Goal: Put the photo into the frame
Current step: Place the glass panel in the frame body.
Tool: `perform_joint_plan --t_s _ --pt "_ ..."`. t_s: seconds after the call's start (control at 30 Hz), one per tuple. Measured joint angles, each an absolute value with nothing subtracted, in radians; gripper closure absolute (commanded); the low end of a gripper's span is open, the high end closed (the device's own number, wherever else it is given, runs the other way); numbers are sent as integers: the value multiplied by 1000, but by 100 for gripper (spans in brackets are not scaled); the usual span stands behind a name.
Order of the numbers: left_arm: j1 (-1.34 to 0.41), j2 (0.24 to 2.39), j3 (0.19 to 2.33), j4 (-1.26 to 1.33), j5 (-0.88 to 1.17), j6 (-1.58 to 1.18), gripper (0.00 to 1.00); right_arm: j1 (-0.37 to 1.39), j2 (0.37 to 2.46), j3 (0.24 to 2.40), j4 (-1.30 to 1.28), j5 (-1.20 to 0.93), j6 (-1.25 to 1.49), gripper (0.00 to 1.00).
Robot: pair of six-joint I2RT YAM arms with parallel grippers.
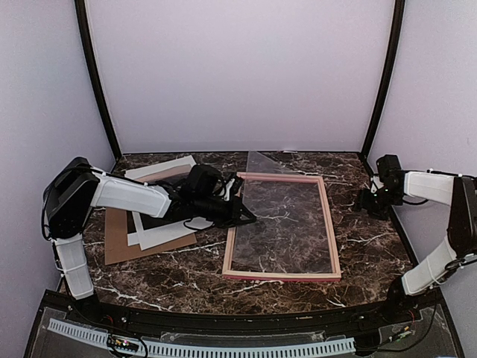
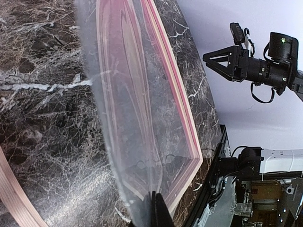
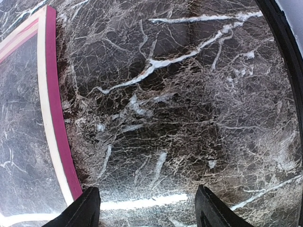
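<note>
Saw a dark marble tabletop point(image 1: 298, 294) filling the floor of the booth. Found the frame point(image 1: 283, 276) lying flat right of centre, pale wood side up with pink showing along its outer edge, long axis running from the near edge toward the back wall. Noted a clear sheet point(image 1: 283, 216) spread over the frame's opening, its far corner jutting past the far rail; could not tell whether it sat inside the rails. Found a brown backing board point(image 1: 119, 242) flat at the left, well apart from the frame. Found the photo point(image 1: 165, 233) on that board, white border and a patch of dark print showing, mostly hidden under the left arm; could not read its long axis. Saw the left hand point(image 1: 240, 214) at the frame's left rail, pinched tight on the clear sheet's edge. Saw the right hand point(image 1: 364, 200) over bare marble just right of the frame, fingers spread wide, holding nothing.
</note>
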State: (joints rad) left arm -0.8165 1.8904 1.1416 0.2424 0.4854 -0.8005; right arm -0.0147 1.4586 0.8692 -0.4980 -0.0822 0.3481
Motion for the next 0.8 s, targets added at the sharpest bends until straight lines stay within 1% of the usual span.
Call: perform_joint_plan --t_s 0.8 --pt "-818 1890 1142 282 461 -793 100 36 1478 869 -489 -87 348 30"
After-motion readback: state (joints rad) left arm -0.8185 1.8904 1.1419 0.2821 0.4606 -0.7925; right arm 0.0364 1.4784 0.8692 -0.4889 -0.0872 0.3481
